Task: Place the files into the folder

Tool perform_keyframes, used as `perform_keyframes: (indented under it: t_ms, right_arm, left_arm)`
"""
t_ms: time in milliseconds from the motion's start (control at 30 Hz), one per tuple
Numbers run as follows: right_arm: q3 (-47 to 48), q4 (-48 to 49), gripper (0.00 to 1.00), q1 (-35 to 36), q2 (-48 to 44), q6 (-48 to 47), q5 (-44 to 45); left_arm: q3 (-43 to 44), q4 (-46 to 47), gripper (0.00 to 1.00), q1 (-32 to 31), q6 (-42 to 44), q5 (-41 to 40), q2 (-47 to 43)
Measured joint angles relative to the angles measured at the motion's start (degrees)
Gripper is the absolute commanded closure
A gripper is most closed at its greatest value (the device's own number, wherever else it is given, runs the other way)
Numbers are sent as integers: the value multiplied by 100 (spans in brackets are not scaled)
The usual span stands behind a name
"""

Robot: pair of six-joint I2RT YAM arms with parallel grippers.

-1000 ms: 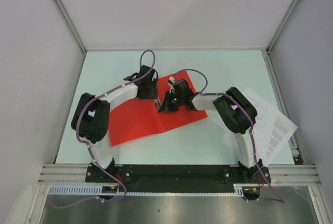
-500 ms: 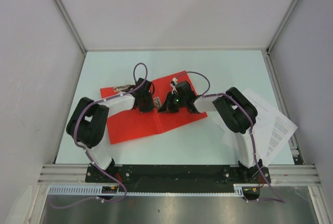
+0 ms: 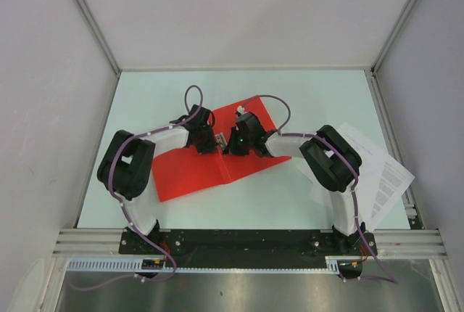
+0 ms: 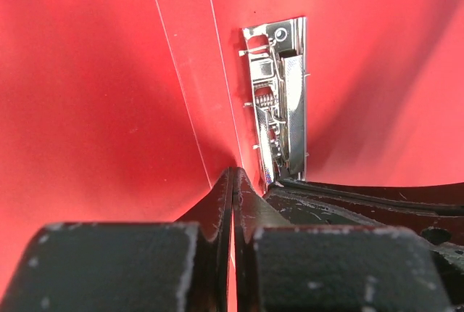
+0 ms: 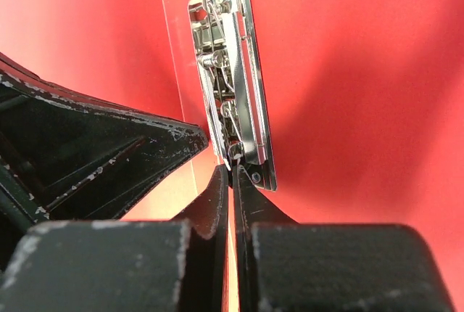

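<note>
On the pale table, the red folder lay open, its metal clip beside the crease. The left gripper had its fingers pressed together just beside the clip. The right gripper was likewise closed, tips at one end of the clip. The files lay well apart at the right edge.
</note>
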Motion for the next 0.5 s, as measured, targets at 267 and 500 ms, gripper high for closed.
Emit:
perform_keyframes:
  t_ms: [267, 500]
  right_arm:
    - [11, 87, 100, 15, -48, -299, -37]
    - [4, 216, 100, -396, -162, -367, -960]
  left_arm:
    - [-168, 243, 100, 164, 0, 299, -28]
    - [-238, 411, 100, 173, 9, 350, -46]
